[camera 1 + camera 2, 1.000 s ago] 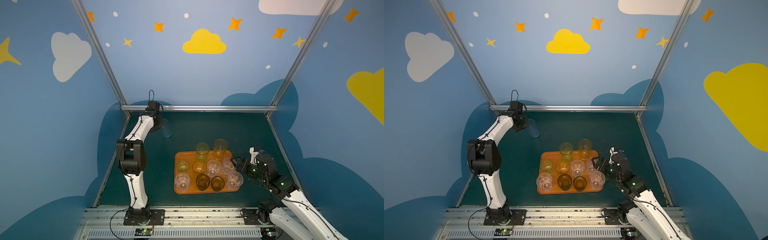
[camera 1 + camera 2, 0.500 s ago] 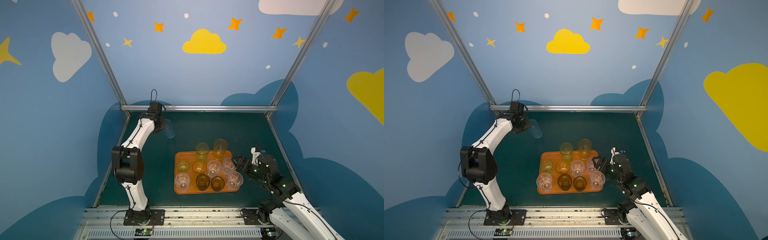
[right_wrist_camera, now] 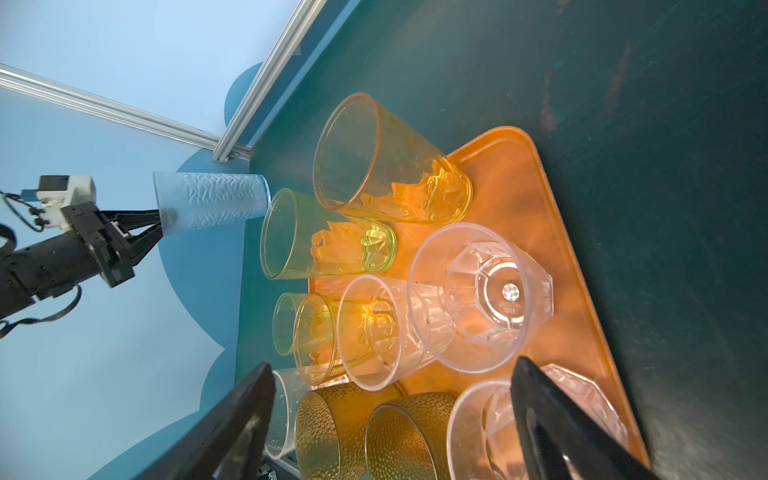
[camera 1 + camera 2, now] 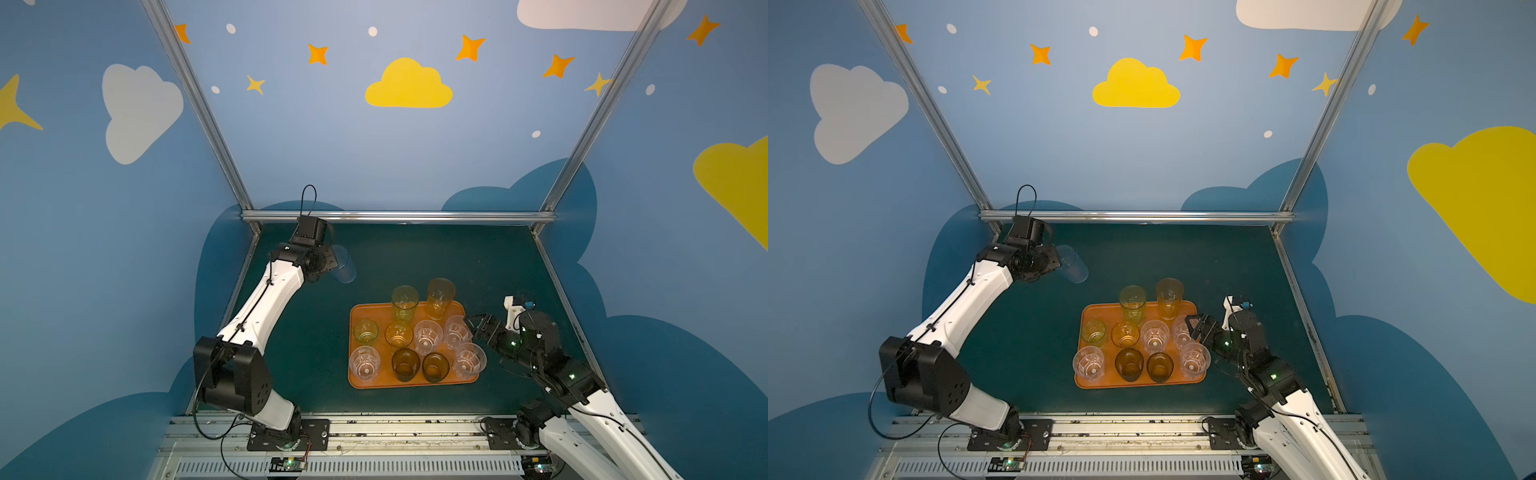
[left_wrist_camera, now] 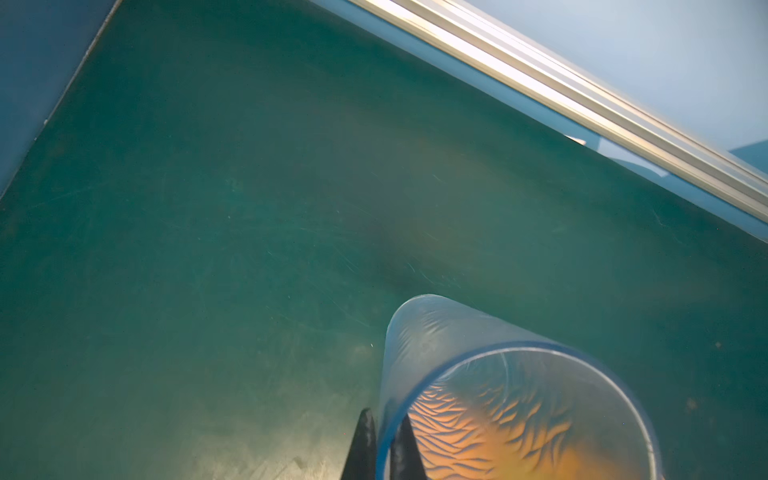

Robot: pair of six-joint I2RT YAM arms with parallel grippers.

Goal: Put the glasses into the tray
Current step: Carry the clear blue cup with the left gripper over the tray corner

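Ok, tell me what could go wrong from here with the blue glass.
The left pincer pinches the blue glass by one wall at its rim; it might slip or swing on the way.
The tray's largest bare spot is its back left corner, beside the tall yellow-green glass; a loose set-down could knock that over.
The open right pincer sits close to a clear glass at the tray's right edge and could bump it.

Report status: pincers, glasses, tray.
Left pincer shut on blue tumbler, aloft, far left. Right pincer open beside tray. Ten glasses on tray; back-left corner free, approach unobstructed.
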